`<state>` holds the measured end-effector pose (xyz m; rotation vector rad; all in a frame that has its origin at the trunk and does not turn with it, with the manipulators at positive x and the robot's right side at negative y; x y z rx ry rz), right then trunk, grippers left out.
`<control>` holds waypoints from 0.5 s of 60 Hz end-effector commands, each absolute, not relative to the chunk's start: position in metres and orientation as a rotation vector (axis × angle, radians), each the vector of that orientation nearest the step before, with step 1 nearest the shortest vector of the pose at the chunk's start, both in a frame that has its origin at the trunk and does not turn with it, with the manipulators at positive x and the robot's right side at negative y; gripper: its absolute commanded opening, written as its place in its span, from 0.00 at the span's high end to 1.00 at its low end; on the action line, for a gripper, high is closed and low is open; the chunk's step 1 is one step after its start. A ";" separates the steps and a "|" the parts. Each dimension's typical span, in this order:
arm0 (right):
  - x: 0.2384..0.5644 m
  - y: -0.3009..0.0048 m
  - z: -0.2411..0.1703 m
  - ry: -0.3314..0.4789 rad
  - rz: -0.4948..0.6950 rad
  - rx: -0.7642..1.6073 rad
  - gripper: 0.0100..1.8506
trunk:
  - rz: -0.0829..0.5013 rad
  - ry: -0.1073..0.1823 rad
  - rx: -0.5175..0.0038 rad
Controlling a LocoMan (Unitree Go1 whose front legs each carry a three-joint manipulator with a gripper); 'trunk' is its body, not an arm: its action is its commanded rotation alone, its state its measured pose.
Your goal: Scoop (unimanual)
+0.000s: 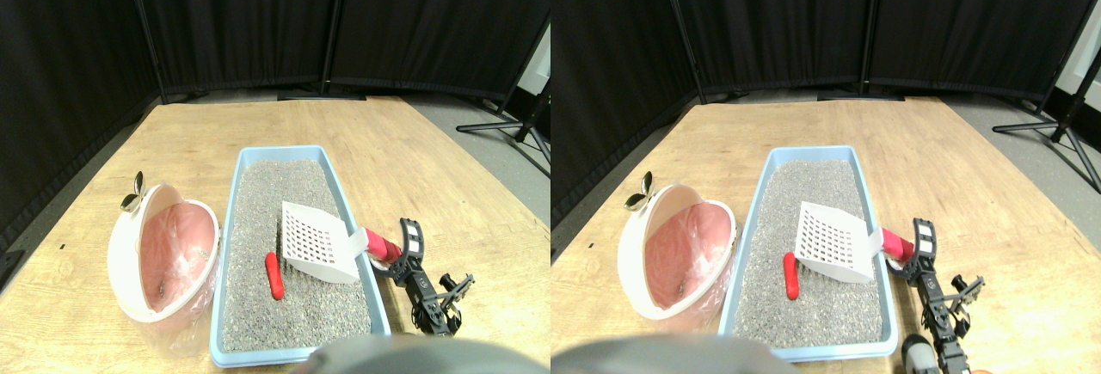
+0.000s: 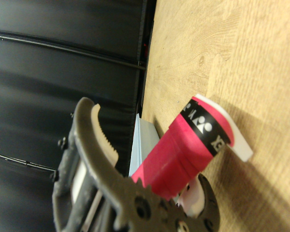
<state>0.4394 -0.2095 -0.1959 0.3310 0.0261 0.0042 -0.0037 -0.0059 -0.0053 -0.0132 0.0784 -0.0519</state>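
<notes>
Claw (image 1: 397,254) at scoop (image 1: 316,242) handle, grip unclear.

The bench (image 1: 447,159) is light wood-grain laminate with a matt finish. Left of the pincer (image 1: 404,254), the tray (image 1: 230,219) is smooth pale-blue plastic holding coarse grey granular litter (image 1: 267,305). The scoop (image 1: 316,241) is white perforated plastic; its handle (image 2: 183,154) is wrapped in matt red tape with a black printed band. The pincer is dark hard plastic with ridged pale pads (image 2: 106,140).
</notes>
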 end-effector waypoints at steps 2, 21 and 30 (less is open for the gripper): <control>0.447 -0.211 -0.195 0.006 0.004 0.332 0.51 | -0.047 0.102 -0.036; 0.458 -0.207 -0.202 0.056 -0.009 0.370 0.50 | -0.034 0.107 -0.041; 0.464 -0.205 -0.206 0.066 0.003 0.387 0.53 | -0.030 0.111 -0.044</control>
